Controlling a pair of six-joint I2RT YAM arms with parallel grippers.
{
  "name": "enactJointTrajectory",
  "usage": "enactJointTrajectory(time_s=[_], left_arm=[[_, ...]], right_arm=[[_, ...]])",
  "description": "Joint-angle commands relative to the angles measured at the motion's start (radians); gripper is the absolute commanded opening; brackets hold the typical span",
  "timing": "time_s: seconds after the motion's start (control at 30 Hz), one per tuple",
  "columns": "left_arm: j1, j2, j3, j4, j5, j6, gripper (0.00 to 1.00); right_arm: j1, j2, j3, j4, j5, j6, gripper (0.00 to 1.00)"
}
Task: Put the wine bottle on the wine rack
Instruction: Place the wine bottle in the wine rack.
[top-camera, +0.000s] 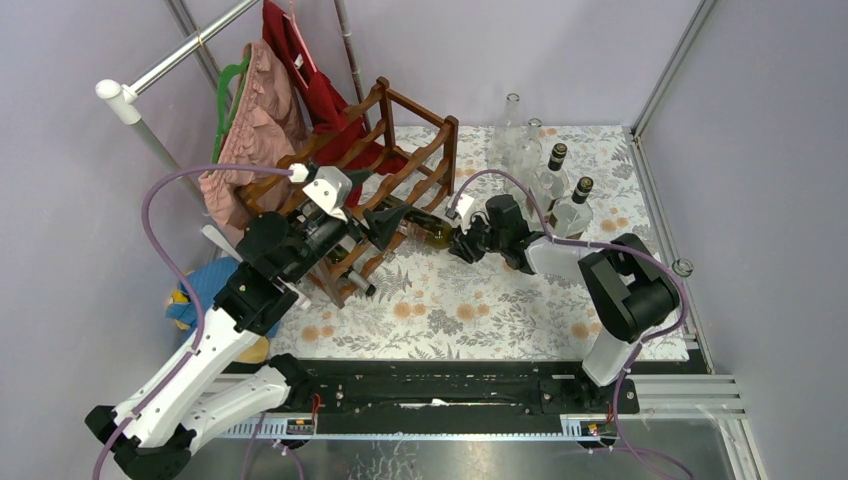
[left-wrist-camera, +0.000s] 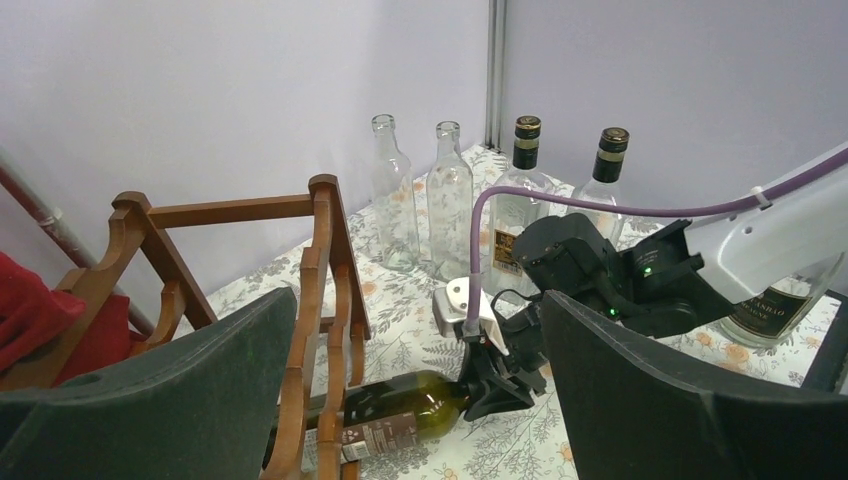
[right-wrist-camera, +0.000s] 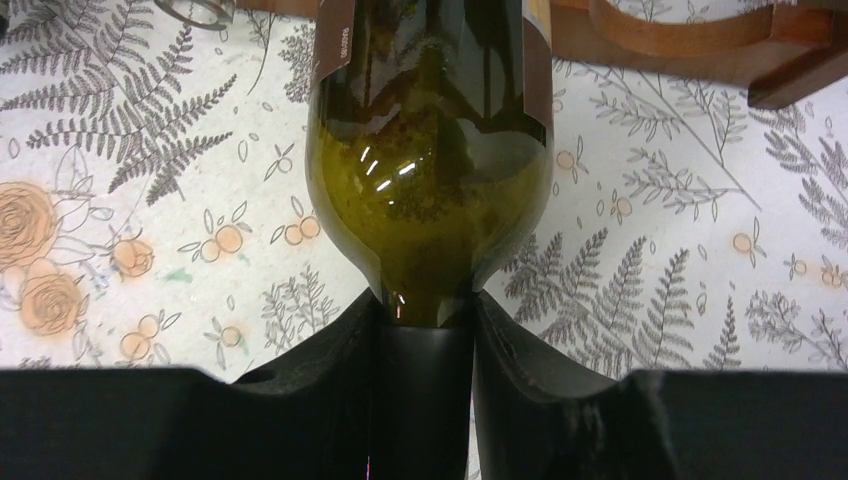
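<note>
1. Floral cloth (top-camera: 470, 310), white with orange blossoms and grey ferns, is covering the table from the arms' bases out to the back wall.
2. Plain lilac walls (top-camera: 560, 50) are enclosing the space on three sides, and a slim metal post (top-camera: 665, 65) is running up the far right corner.
3. At the far left a white clothes rail (top-camera: 170, 60) is carrying a pink garment (top-camera: 255, 120) and a red garment (top-camera: 300, 60), both hanging just behind the wine rack (top-camera: 452, 150).
4. The wine rack, dark reddish-brown wood with scalloped rails, is sitting at the left rear of the cloth, turned at an angle to the table's edges.
5. The wine bottle (top-camera: 432, 232), dark green with a brown label, is lying on its side low at the rack's right end, its base end reaching in among the lowest rails and its neck pointing out to the right. Whether it is resting on a rail or on the cloth I cannot tell.
6. The right gripper (top-camera: 462, 243) is clamping the bottle's neck, one finger pressing on each side just below the shoulder.
7. The left gripper (top-camera: 385, 225) is hanging spread wide with nothing between its fingers (left-wrist-camera: 650, 400), above the rack and pointing out sideways toward the bottle.
8. Two clear glass bottles (left-wrist-camera: 392, 190) and two black-capped bottles (left-wrist-camera: 522, 190) are standing upright near the far right corner, well apart from the rack.
</note>
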Motion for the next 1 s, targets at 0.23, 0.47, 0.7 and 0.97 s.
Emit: enactJointTrajectory(time_s=[0.23,0.47,0.7,0.97], left_arm=[[0.032,0.009,-0.012,0.083,0.020,0.004,0.99],[0.047,0.023,-0.013,0.086,0.027,0.000,0.99],[0.070,0.050,-0.013,0.090,0.038,-0.008,0.99],[0.099,0.067,-0.016,0.094,0.036,-0.008,0.99]], right_arm=[[0.014,0.109,0.074,0.392,-0.044,0.000,0.00],[0.014,0.176,0.073,0.492,-0.074,0.031,0.00],[0.015,0.214,0.094,0.536,-0.088,0.034,0.00],[0.016,0.256,0.149,0.568,-0.102,0.084,0.00]])
